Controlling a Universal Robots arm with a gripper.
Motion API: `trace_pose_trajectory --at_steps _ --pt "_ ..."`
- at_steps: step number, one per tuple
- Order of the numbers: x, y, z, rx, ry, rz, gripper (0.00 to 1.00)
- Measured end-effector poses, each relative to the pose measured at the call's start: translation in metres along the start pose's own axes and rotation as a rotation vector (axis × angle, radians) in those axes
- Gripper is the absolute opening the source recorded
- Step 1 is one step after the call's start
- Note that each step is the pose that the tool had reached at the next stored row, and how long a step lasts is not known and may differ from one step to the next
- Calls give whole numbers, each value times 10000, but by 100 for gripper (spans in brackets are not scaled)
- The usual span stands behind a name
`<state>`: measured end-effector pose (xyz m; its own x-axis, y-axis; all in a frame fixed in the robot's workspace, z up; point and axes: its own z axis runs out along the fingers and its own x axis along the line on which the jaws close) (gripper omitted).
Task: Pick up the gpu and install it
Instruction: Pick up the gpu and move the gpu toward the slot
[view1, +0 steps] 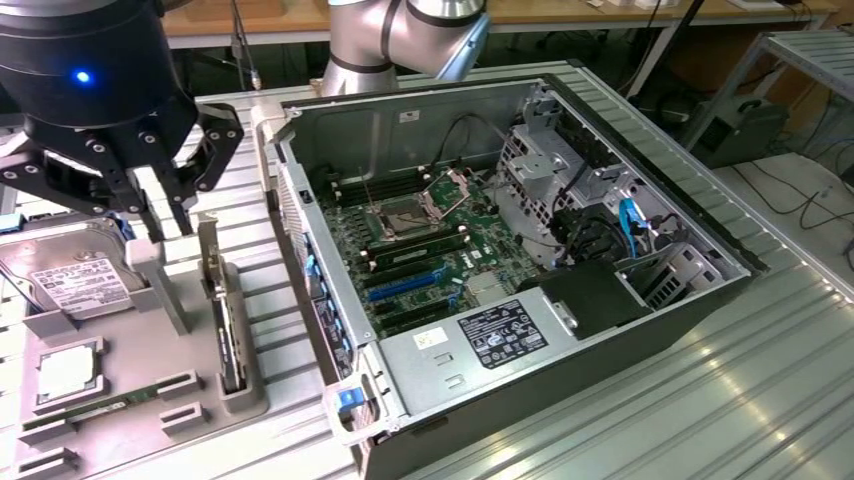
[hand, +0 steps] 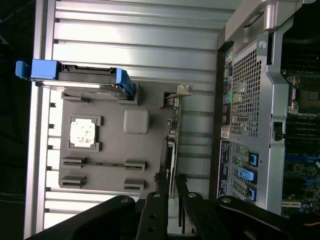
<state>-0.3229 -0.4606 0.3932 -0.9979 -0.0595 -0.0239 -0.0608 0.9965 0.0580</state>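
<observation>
Evidently the gpu (view1: 227, 320) stands on its long edge in a slot of the grey holder (view1: 140, 350), to the exterior view's left of the open computer case (view1: 400, 130). The gripper (view1: 170, 232) hovers just above the card's far end, fingers narrowly apart and holding nothing (the wrist view has the card's edge running between them). I judge it light, stiff and fragile, best pinched across the bare board edge.

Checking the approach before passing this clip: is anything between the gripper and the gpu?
Nothing visible. The gripper hangs above the gpu, which stands on edge in the grey holder, with open air between them.
</observation>
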Motion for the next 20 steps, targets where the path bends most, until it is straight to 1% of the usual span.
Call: trace_pose_trajectory --at_steps 1,2,3,4,6,7,8,9,10,15,20 --pt "0 0 0 0 0 0 30" --pt "0 0 0 0 0 0 30" --pt "0 0 0 0 0 0 36" --pt "0 0 0 0 1 0 36" --pt "0 0 0 0 1 0 48" --pt "0 0 0 0 0 0 48" --pt "0 0 0 0 0 0 54" --pt "0 0 0 0 0 0 54" --pt "0 0 0 0 0 0 60" --pt "-1 0 2 0 -1 18 60" --pt "-2 -1 27 5 -11 214 60"
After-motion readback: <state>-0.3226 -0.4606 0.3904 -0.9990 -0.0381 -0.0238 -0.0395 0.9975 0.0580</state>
